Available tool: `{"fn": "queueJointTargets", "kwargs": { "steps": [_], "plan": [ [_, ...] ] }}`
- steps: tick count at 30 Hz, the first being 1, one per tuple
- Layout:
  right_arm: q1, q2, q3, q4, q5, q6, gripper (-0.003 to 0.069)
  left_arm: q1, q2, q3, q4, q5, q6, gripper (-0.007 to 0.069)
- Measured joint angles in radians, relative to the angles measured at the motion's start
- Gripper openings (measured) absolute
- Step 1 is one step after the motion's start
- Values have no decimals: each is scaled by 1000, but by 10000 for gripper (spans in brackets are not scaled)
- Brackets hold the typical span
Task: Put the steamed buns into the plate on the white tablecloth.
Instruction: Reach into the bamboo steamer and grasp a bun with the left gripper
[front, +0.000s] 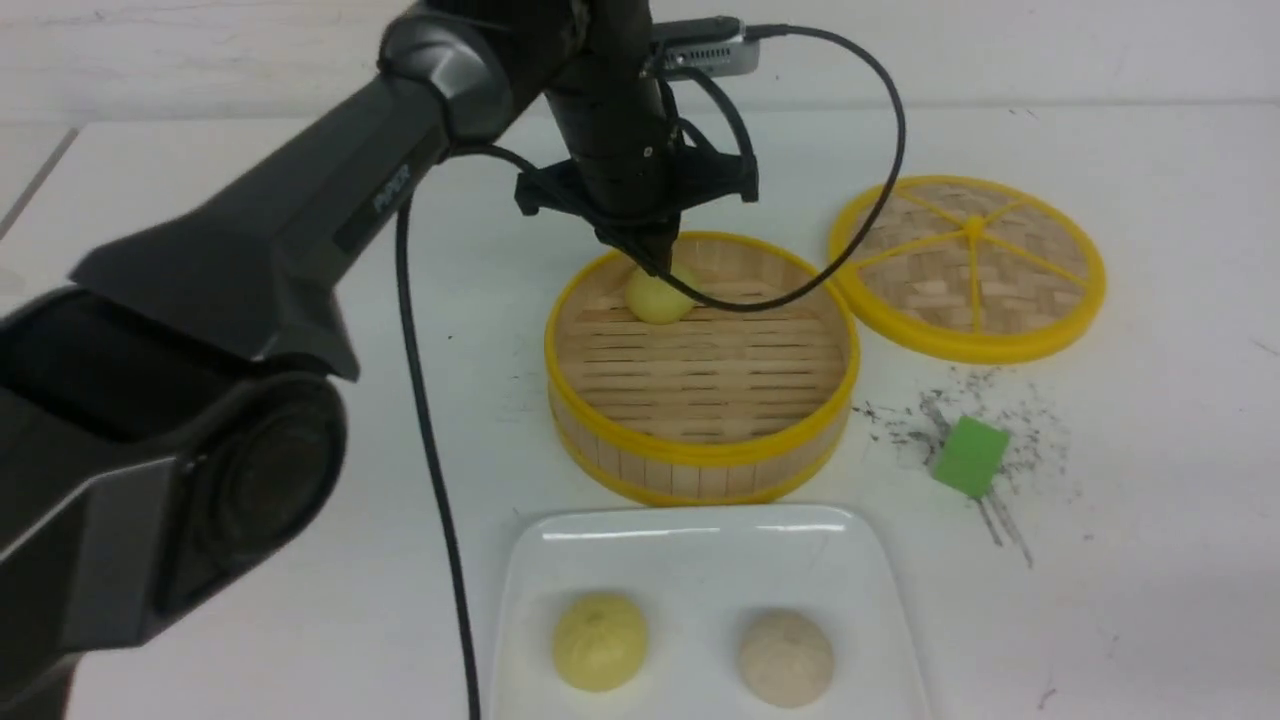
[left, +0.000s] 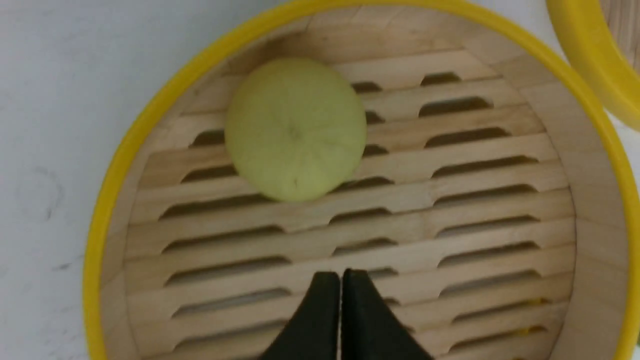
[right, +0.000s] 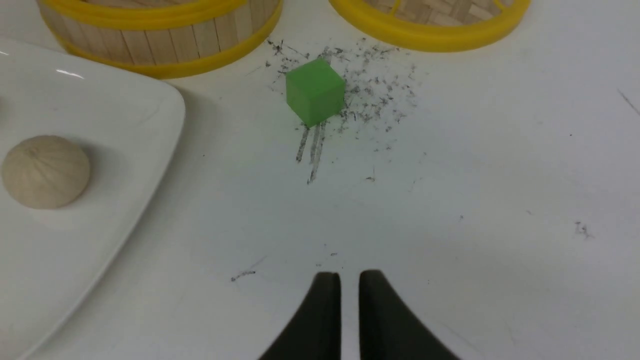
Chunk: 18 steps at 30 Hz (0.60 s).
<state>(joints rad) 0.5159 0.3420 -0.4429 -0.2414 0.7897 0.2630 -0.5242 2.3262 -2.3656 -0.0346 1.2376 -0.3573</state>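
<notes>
One pale yellow steamed bun (front: 658, 295) (left: 295, 129) lies on the slats at the back of the bamboo steamer (front: 700, 455) (left: 95, 240). My left gripper (front: 660, 262) (left: 341, 272) hangs just over it, shut and empty; in the left wrist view its tips sit apart from the bun. On the white plate (front: 700, 540) (right: 100, 100) rest a yellow bun (front: 600, 640) and a beige bun (front: 786, 657) (right: 46, 171). My right gripper (right: 350, 274) hovers over the white tablecloth (front: 1150, 500) beside the plate, fingers nearly together, holding nothing. It does not show in the front view.
The woven steamer lid (front: 968, 265) (right: 430, 35) lies flat to the right of the steamer. A green block (front: 970, 456) (right: 315, 91) sits on grey scribbles between lid and plate. The left arm's black cable (front: 430, 450) trails down past the plate's left corner.
</notes>
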Motion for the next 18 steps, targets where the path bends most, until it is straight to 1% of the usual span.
{"fn": "queueJointTargets", "kwargs": {
  "steps": [1, 2, 3, 4, 6, 7, 9, 10, 13, 15, 18],
  "plan": [
    [0, 0, 0, 0, 0, 0, 83, 0, 12, -13, 0, 0, 1, 69],
    [0, 0, 0, 0, 0, 0, 83, -1, 31, -33, 1, 0, 1, 113],
    [0, 0, 0, 0, 0, 0, 83, -1, 33, -35, 2, 0, 1, 113],
    [0, 0, 0, 0, -1, 0, 83, -1, 51, -47, 6, 0, 0, 167],
    [0, 0, 0, 0, -4, 0, 83, -1, 69, -51, 14, -4, -1, 248],
    [0, 0, 0, 0, -4, 0, 83, -1, 69, -51, 14, -7, -1, 255],
    [0, 0, 0, 0, -15, 0, 83, -1, 92, -51, 45, -47, -1, 335],
    [0, 0, 0, 0, -16, 0, 83, -1, 99, -51, 67, -65, -1, 356],
    [0, 0, 0, 0, -19, 0, 83, -1, 120, -51, 129, -109, -1, 405],
    [0, 0, 0, 0, -19, 0, 83, -1, 133, -52, 158, -124, -3, 417],
    [0, 0, 0, 0, -19, 0, 84, 0, 151, -52, 158, -129, -4, 417]
  ]
}}
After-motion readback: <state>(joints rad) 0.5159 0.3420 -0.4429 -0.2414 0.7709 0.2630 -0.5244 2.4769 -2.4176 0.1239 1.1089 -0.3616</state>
